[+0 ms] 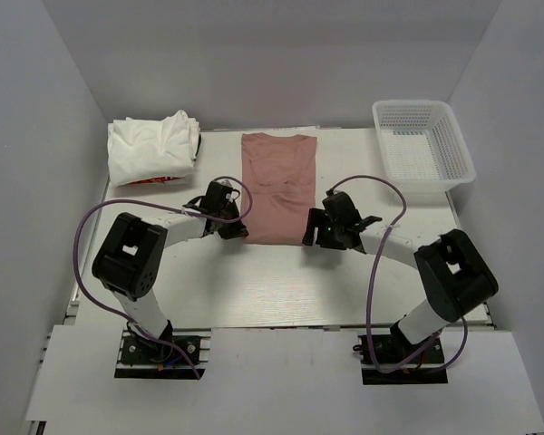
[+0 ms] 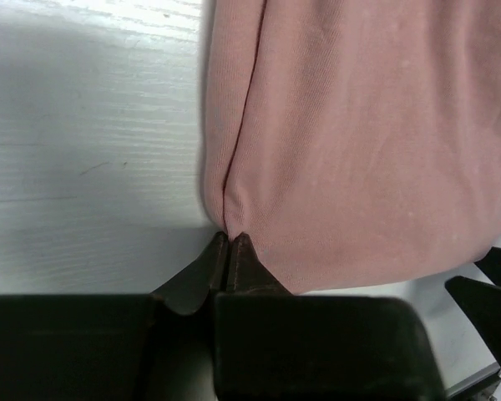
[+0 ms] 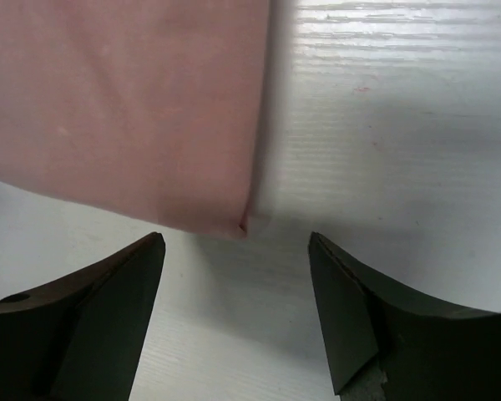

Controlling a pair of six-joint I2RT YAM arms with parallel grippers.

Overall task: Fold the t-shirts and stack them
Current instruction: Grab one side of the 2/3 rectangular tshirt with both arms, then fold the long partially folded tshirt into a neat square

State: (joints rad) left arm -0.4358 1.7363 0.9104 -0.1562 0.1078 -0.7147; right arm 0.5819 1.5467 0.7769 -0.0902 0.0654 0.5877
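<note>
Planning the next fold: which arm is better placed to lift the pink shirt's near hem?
Left, probably. The left gripper is shut right at the near-left corner of the pink t-shirt, apparently pinching it. The right gripper is open, its fingers just short of the near-right corner, gripping nothing.

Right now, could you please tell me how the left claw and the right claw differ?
The left claw is shut, pinching the near-left corner of the pink t-shirt; the right claw is open, holding nothing, poised at its near-right corner. Both sit low at its near edge.
</note>
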